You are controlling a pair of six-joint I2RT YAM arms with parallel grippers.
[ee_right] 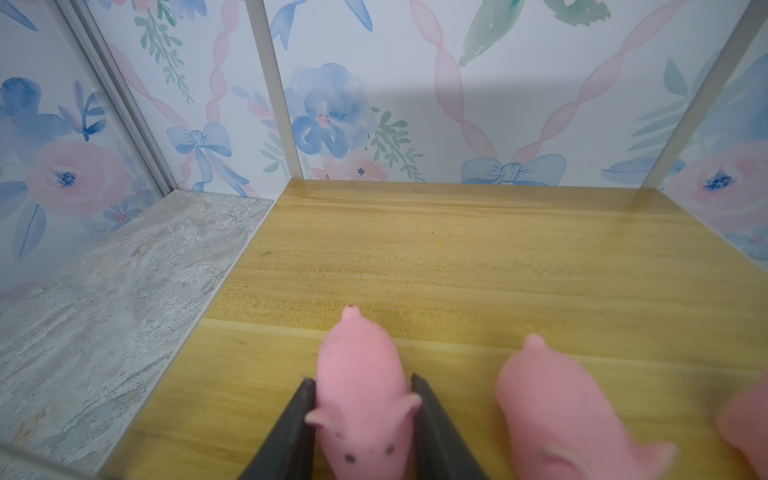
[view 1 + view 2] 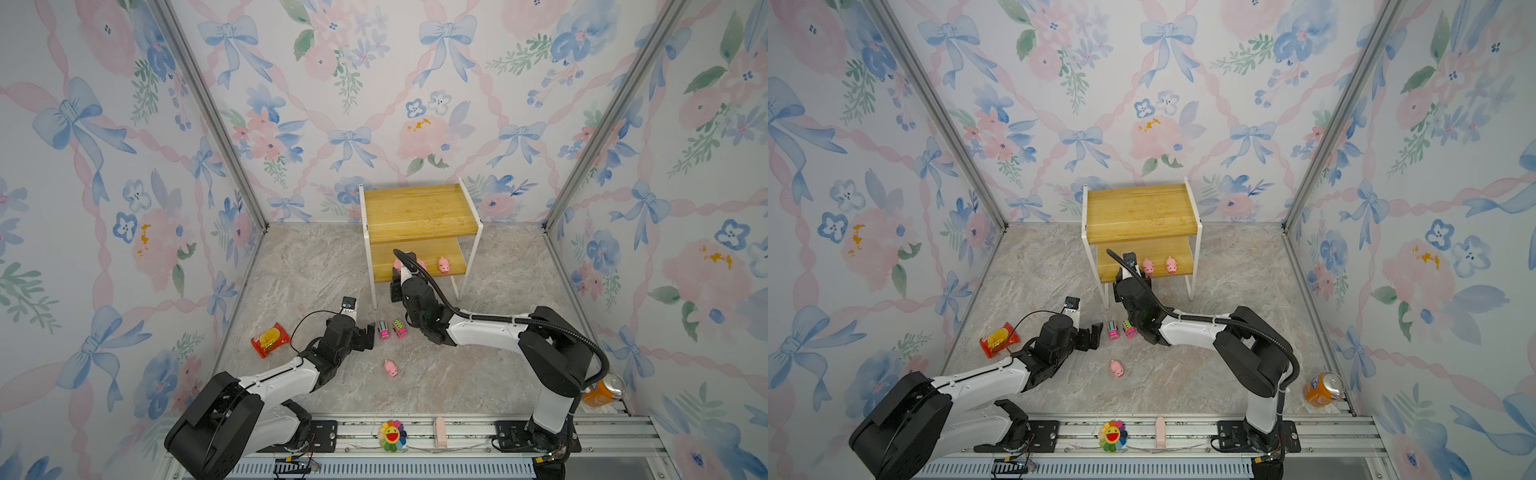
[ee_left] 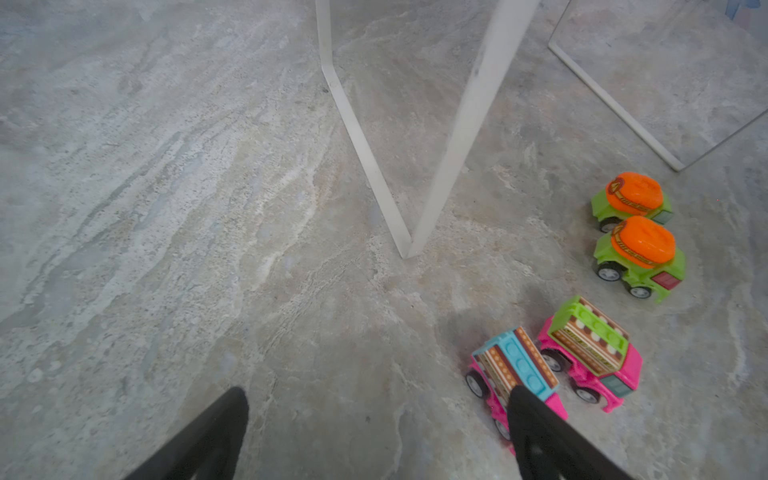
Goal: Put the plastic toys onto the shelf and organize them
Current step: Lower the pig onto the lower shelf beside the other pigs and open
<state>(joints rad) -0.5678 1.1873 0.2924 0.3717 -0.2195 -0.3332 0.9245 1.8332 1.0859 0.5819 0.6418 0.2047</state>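
Over on the left, the left gripper (image 2: 368, 337) hangs wide open and empty just beside two pink trucks (image 2: 383, 330) on the floor (image 2: 316, 266); a loose pig (image 2: 390, 368) lies nearby. Further right, the right gripper (image 1: 362, 384) pinches a pig (image 1: 357, 357) on the lower board of the shelf (image 2: 419, 208), beside two more pigs (image 2: 444, 265).

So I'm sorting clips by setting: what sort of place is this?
Probably a staged robot test booth: floral wallpaper panels on aluminium posts, left arm and right arm mounted on a metal rail.
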